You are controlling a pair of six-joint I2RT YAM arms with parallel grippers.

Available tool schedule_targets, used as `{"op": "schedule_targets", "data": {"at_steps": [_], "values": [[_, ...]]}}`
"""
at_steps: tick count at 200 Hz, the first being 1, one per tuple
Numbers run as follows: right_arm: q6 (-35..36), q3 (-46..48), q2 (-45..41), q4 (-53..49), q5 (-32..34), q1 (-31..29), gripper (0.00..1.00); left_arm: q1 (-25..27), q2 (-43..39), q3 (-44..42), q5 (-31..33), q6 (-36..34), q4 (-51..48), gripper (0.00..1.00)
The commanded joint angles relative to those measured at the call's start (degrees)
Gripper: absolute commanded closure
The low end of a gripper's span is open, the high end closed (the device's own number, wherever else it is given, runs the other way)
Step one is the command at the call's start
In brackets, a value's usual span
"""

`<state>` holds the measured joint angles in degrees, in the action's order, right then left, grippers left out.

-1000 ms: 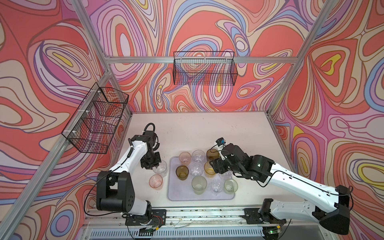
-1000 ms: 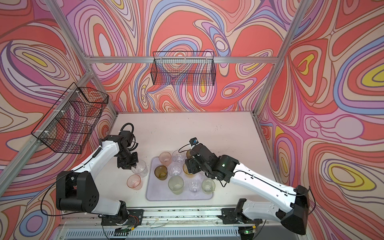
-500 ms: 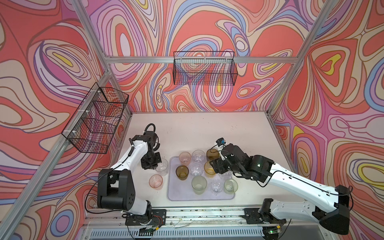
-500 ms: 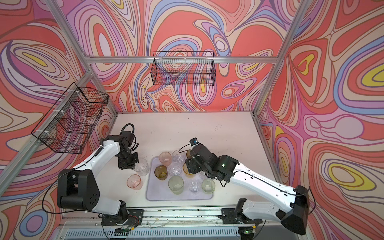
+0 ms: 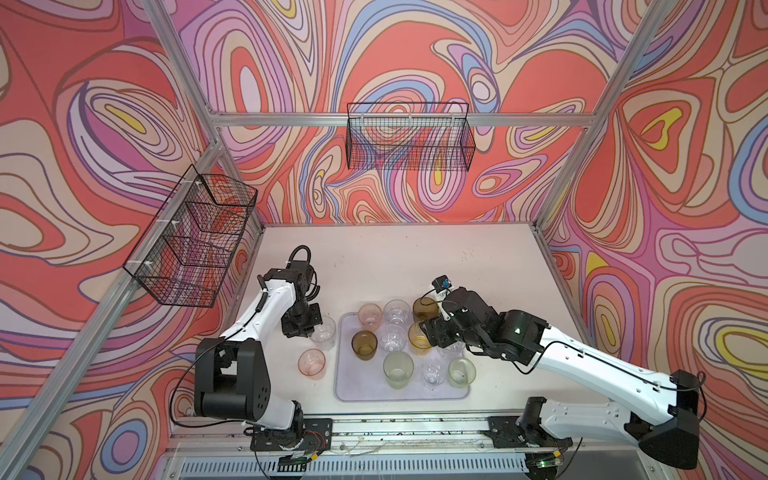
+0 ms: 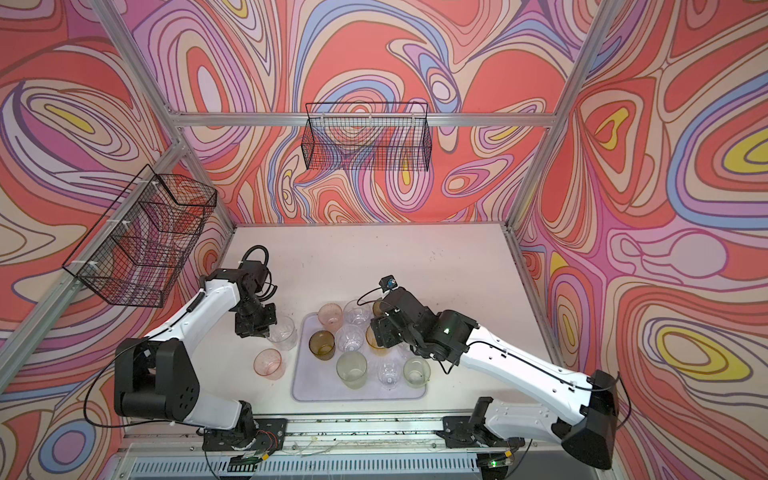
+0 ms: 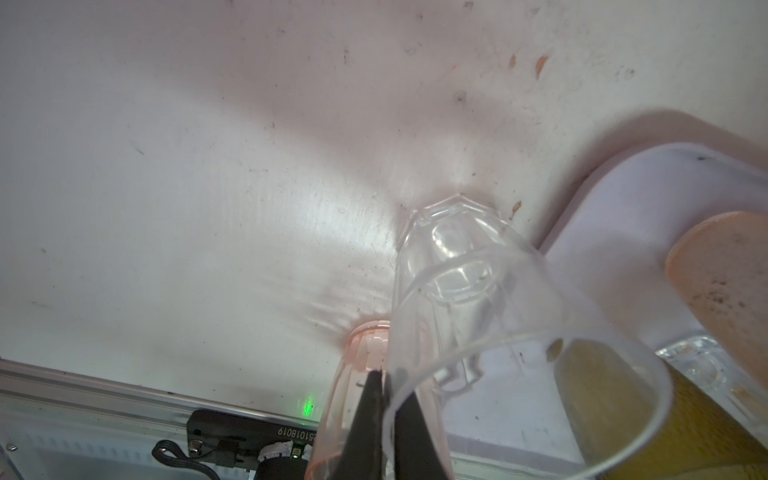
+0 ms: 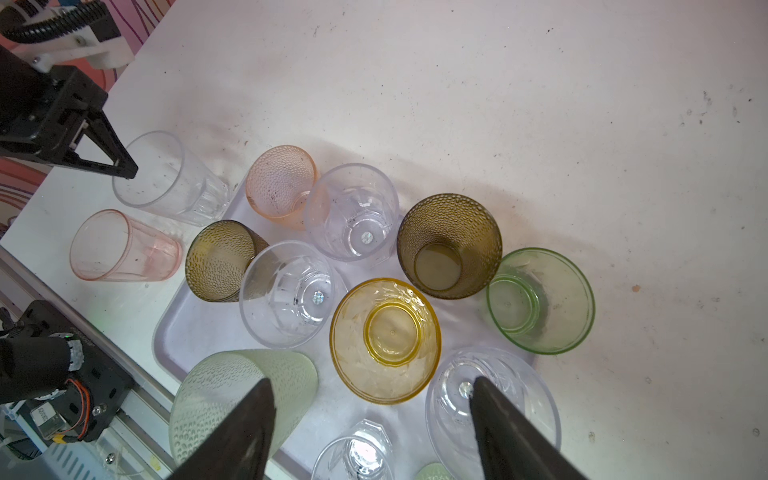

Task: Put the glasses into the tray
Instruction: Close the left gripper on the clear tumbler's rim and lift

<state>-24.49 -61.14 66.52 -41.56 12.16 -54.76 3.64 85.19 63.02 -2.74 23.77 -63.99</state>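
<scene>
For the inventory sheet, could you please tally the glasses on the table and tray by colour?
Clear glasses: 5
Pink glasses: 2
Pale green glasses: 3
Olive-brown glasses: 2
Amber-yellow glass: 1
Total: 13

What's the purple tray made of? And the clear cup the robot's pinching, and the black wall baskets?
The tray looks like plastic: smooth matte lilac, moulded rounded rim. The clear tumbler could be glass or clear plastic; glossy, see-through, faceted base. The baskets look like black-coated metal wire: thin open mesh.
</scene>
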Motion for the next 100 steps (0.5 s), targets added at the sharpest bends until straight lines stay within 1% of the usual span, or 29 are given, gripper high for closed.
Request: {"op": "schedule_targets", "data": {"at_steps": [1, 100], "values": [[0.04, -0.39, -0.03, -0.19, 0.61, 0.22, 0.23, -0.34, -1.75, 2.18, 0.44, -1.31, -3.5, 0.98], [0.38, -0.03, -0.16, 0.11, 0.12, 0.23, 0.23, -0.3, -4.38, 8.62, -0.22, -3.12, -10.13, 0.98]]}}
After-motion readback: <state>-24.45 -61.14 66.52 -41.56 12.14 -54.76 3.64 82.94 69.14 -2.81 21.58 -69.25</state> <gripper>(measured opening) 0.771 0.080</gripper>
